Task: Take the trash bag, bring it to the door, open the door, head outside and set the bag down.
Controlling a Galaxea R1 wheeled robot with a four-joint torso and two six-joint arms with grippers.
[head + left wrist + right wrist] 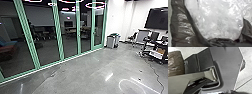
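Left wrist view: the trash bag (pixel 181 36), near left, is probably picked up; I cannot tell either gripper's opening or hold. Beyond, green-framed glass doors (pixel 57 30) look shut; opening, exit and set-down remain. Far right of them: grey bin (pixel 110 42).

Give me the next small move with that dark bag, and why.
I'd probably ease the base a little forward and left, toward the green-framed glass panels. They stand ahead and to the left, across the grey floor, and the dark bag shows close to the left wrist camera.
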